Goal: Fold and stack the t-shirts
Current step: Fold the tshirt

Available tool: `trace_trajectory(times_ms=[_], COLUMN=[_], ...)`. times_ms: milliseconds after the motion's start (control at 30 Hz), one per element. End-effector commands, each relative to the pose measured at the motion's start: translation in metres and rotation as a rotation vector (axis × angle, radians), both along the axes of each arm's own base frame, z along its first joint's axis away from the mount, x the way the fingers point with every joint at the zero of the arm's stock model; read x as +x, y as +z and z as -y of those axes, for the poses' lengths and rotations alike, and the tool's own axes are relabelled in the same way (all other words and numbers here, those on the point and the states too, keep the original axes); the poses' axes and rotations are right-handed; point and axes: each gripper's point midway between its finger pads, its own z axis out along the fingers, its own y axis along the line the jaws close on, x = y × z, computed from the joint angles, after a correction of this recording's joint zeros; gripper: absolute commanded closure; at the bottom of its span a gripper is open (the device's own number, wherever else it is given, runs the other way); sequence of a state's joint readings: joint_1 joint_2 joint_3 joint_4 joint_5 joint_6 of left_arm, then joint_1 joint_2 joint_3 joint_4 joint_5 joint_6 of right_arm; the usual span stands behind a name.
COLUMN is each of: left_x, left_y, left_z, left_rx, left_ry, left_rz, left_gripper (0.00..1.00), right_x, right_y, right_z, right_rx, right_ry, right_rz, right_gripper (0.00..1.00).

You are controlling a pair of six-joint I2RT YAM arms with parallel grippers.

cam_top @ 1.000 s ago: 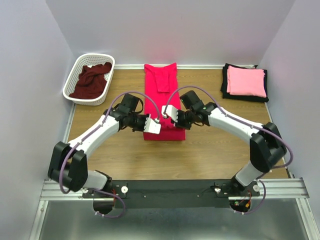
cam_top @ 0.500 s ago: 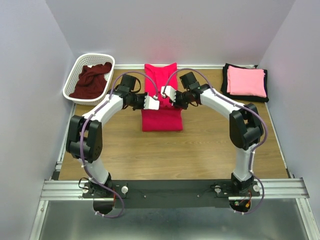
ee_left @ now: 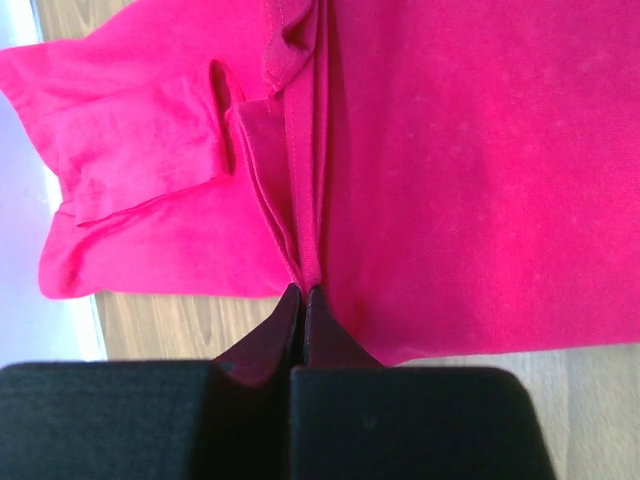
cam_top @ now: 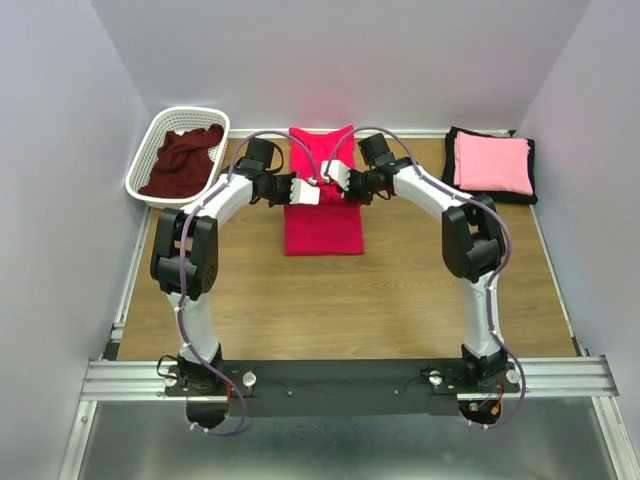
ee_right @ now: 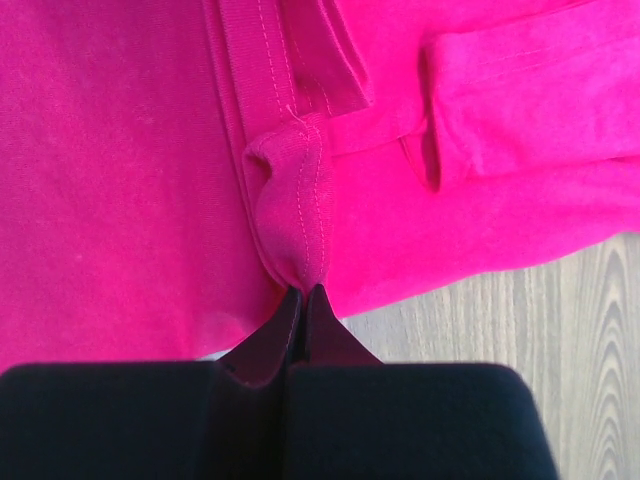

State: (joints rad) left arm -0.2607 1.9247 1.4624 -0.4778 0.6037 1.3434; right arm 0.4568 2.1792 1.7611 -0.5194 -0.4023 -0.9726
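Both arms stretch far forward from their bases, with the elbows raised and the forearms angling inward toward each other. The left hand [cam_top: 305,193] and the right hand [cam_top: 333,180] sit close together near the middle, almost side by side. Each hand has its two dark fingers pressed tight together, and each pinches a fold at an edge of the crimson-red t-shirt [cam_top: 322,225] right at the fingertips.

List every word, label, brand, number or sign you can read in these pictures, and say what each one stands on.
None: no text can be read in any view.
The bright crimson-red fabric t-shirt, the light pink folded shirt, the white plastic lattice basket and the wooden table show no print, tag or label.
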Motion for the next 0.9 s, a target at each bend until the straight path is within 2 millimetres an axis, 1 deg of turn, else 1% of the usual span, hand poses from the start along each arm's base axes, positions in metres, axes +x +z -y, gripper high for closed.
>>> trace_trajectory(times_ms=[0, 100, 133, 167, 200, 233, 267, 300, 333, 367, 400, 433, 467, 500, 533, 567, 600, 633, 667, 700, 733, 767, 800, 833, 867], left_x=[0.014, 0.018, 0.021, 0.025, 0.028, 0.033, 0.036, 0.04, 0.044, 0.047, 0.049, 0.048, 0.046, 0.044, 0.038, 0.032, 0.019, 0.009, -0.01, -0.02, -0.023, -0.034, -0.044, -0.044, -0.047], left_y=[0.0, -0.005, -0.006, -0.006, -0.005, -0.003, 0.002, 0.008, 0.016, 0.031, 0.043, 0.061, 0.068, 0.074, 0.084, 0.084, 0.079, 0.075, 0.068, 0.063, 0.064, 0.059, 0.051, 0.054, 0.05], left_z=[-0.001, -0.001, -0.001, -0.002, -0.001, -0.004, -0.006, -0.008, -0.011, -0.016, -0.017, -0.019, -0.02, -0.02, -0.018, -0.016, -0.008, -0.003, 0.007, 0.011, 0.017, 0.023, 0.024, 0.029, 0.031], left_rx=[-0.013, -0.008, -0.013, -0.015, -0.022, -0.037, -0.05, -0.068, -0.083, -0.116, -0.148, -0.208, -0.238, -0.27, -0.312, -0.346, -0.411, -0.441, -0.502, -0.529, -0.571, -0.637, -0.635, -0.69, -0.713], left_ry=[0.002, 0.006, 0.016, 0.034, 0.046, 0.074, 0.093, 0.114, 0.13, 0.174, 0.194, 0.234, 0.258, 0.279, 0.301, 0.322, 0.356, 0.366, 0.372, 0.382, 0.378, 0.403, 0.393, 0.413, 0.425], left_rz=[0.025, 0.03, 0.033, 0.032, 0.036, 0.028, 0.032, 0.037, 0.05, 0.051, 0.054, 0.044, 0.027, 0.006, -0.022, -0.073, -0.196, -0.272, -0.415, -0.496, -0.53, -0.638, -0.675, -0.728, -0.77], left_gripper=[1.0, 1.0, 0.99, 0.96, 0.81, 0.73, 0.63, 0.55, 0.48, 0.47, 0.42, 0.4, 0.4, 0.4, 0.41, 0.43, 0.46, 0.48, 0.49, 0.49, 0.5, 0.5, 0.5, 0.5, 0.5], right_x=[0.006, 0.009, 0.013, 0.016, 0.021, 0.03, 0.036, 0.041, 0.047, 0.05, 0.055, 0.055, 0.054, 0.048, 0.042, 0.034, 0.026, 0.013, 0.002, -0.005, -0.016, -0.022, -0.028, -0.036, -0.042], right_y=[-0.008, -0.012, -0.012, -0.012, -0.009, -0.003, 0.004, 0.011, 0.019, 0.029, 0.049, 0.056, 0.067, 0.077, 0.083, 0.087, 0.085, 0.086, 0.083, 0.08, 0.078, 0.07, 0.068, 0.07, 0.062], right_z=[0.001, 0.003, 0.003, 0.003, 0.003, 0.004, 0.004, 0.005, 0.009, 0.01, 0.01, 0.014, 0.013, 0.015, 0.014, 0.012, 0.012, 0.011, 0.004, 0.001, -0.006, -0.009, -0.014, -0.022, -0.027], right_rx=[-0.016, -0.028, -0.032, -0.03, -0.029, -0.023, -0.013, 0.001, 0.017, 0.046, 0.075, 0.099, 0.12, 0.141, 0.165, 0.2, 0.219, 0.237, 0.283, 0.304, 0.335, 0.361, 0.383, 0.428, 0.447], right_ry=[0.007, 0.001, -0.014, -0.029, -0.048, -0.089, -0.11, -0.134, -0.162, -0.195, -0.211, -0.248, -0.258, -0.271, -0.274, -0.306, -0.32, -0.326, -0.344, -0.358, -0.345, -0.383, -0.389, -0.362, -0.387], right_rz=[-0.004, -0.001, 0.004, 0.004, 0.009, 0.021, 0.032, 0.038, 0.042, 0.038, 0.063, 0.051, 0.053, 0.046, 0.028, -0.015, -0.054, -0.099, -0.18, -0.227, -0.297, -0.38, -0.436, -0.51, -0.6], right_gripper=[0.99, 0.99, 0.94, 0.86, 0.76, 0.55, 0.49, 0.48, 0.47, 0.46, 0.46, 0.45, 0.45, 0.45, 0.45, 0.48, 0.49, 0.5, 0.51, 0.51, 0.52, 0.52, 0.52, 0.52, 0.52])
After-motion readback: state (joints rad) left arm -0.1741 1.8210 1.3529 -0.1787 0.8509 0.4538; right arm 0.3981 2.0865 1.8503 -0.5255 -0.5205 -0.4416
